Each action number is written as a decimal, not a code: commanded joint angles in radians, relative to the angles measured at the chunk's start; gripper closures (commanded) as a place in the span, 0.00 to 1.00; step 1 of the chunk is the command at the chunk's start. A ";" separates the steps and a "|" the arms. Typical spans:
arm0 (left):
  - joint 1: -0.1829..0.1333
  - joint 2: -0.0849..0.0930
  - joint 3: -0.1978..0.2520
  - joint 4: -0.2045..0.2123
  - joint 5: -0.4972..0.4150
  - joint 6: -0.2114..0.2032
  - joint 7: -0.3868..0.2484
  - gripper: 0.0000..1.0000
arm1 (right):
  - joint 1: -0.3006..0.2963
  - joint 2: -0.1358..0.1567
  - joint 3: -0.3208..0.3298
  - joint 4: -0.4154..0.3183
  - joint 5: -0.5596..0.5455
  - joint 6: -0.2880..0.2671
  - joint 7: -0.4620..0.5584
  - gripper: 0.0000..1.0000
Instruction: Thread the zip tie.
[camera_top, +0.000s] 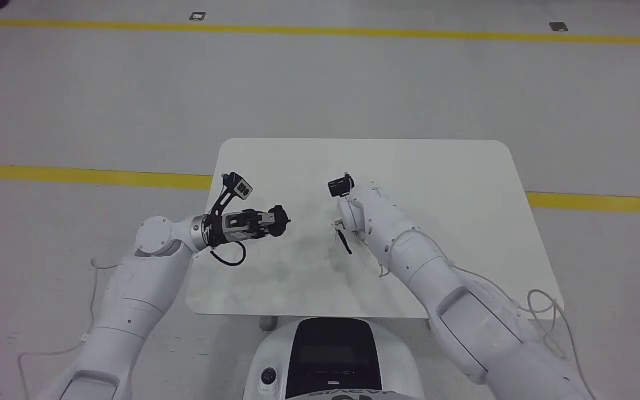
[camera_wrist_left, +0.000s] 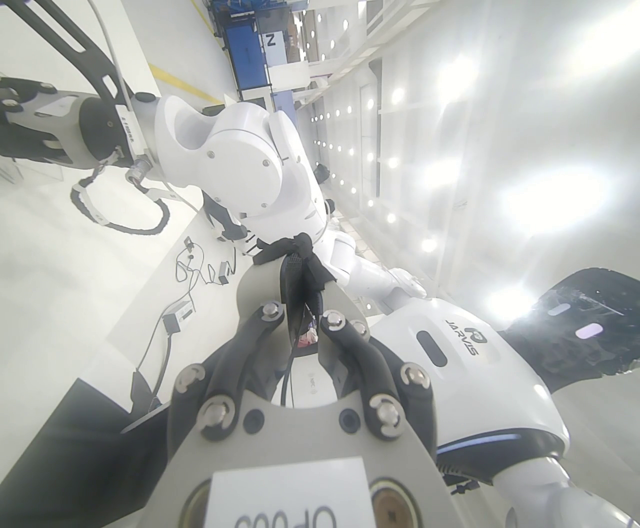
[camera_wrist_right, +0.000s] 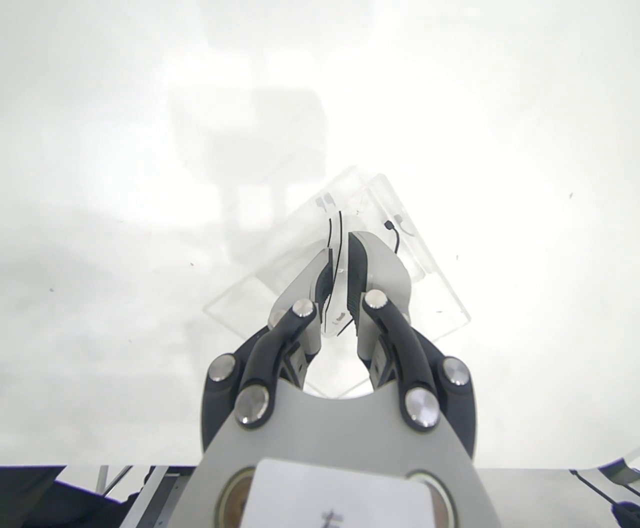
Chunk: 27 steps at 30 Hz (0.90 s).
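Observation:
My right gripper (camera_wrist_right: 341, 242) points down at the table (camera_top: 450, 200), over a clear plastic holder (camera_wrist_right: 430, 280). It is open by a narrow gap, and a thin black zip tie (camera_wrist_right: 340, 230) runs up between its pads. In the top view this gripper (camera_top: 342, 232) is at the table's middle, with the tie (camera_top: 346, 243) a dark sliver under it. My left gripper (camera_top: 280, 218) hangs above the table's left half, pointing at the right one. It (camera_wrist_left: 300, 265) is shut on a black strip (camera_wrist_left: 295, 250) whose knotted end sticks out past the fingertips.
A second short black tie (camera_wrist_right: 395, 232) lies in the clear holder beside the right gripper. The table's right half (camera_top: 470, 230) and far side are bare white surface. The two grippers are a short gap apart.

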 joint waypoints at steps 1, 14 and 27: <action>0.000 0.000 0.000 0.000 0.000 0.000 0.000 1.00 | 0.002 -0.003 -0.002 0.005 -0.002 0.002 0.002 0.91; 0.000 0.000 0.000 0.000 0.000 0.000 0.000 1.00 | 0.021 -0.024 -0.007 0.055 -0.001 0.001 0.004 0.94; 0.000 0.000 0.000 0.000 0.000 0.000 0.000 1.00 | 0.033 -0.037 -0.001 0.091 0.003 0.006 -0.018 1.00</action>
